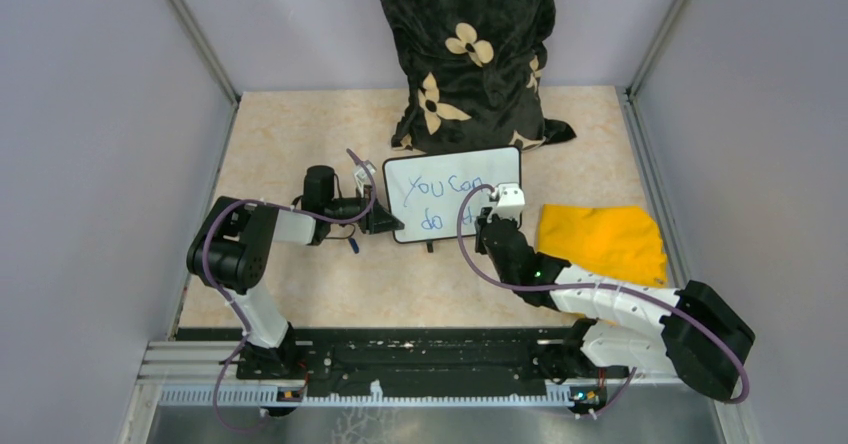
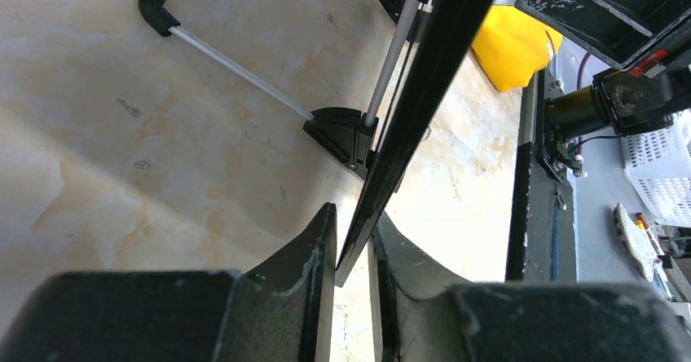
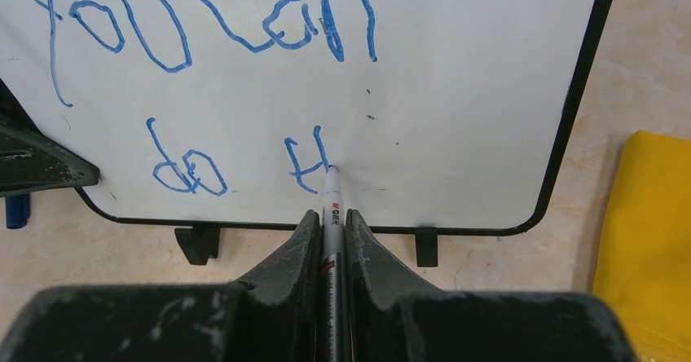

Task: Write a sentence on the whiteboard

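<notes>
The right gripper (image 3: 330,219) clenches a marker (image 3: 332,203) whose tip touches the whiteboard (image 1: 500,169), just beneath blue writing (image 3: 281,32) that reads "You Can" over "do" and the start of another word. The left gripper (image 2: 354,231) pinches the board's left edge. The board stands mid-table (image 1: 300,124), with a yellow cloth (image 1: 603,241) to its right.

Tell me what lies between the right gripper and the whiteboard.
A white marker, pinched by the fingers of the right gripper, its tip touching the whiteboard at the end of the sentence. The right wrist view shows it.
</notes>
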{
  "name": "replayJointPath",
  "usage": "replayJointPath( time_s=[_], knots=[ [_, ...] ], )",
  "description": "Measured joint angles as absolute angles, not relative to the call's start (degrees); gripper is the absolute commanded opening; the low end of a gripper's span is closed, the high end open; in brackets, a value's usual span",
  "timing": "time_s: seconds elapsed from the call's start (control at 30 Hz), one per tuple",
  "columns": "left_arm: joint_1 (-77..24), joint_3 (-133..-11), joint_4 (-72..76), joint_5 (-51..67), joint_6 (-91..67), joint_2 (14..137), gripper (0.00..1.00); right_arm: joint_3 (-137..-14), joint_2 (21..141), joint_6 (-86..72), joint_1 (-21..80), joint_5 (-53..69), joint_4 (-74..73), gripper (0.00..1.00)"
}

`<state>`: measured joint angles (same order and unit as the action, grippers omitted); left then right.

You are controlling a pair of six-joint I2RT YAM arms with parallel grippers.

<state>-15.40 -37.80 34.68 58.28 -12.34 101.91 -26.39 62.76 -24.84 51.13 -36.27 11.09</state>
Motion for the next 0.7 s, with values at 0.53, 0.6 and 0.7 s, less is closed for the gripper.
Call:
replayJointPath(
  time_s=[0.53,0.6,0.7],
  knots=[
    [-15.4,-37.8,34.7,58.3,-12.3,101.9,0.26,-26.4,61.9,-24.4,50.4,-36.7,11.0,0.00],
    [-15.4,-37.8,34.7,58.3,-12.3,101.9,0.26,-26.4,61.6,-24.4,50.2,-36.9,10.9,0.00],
    [-15.4,-37.8,34.7,58.3,-12.3,101.9,0.26,-26.4,61.5,-24.2,50.1,-37.0,10.9,0.00]
  ],
)
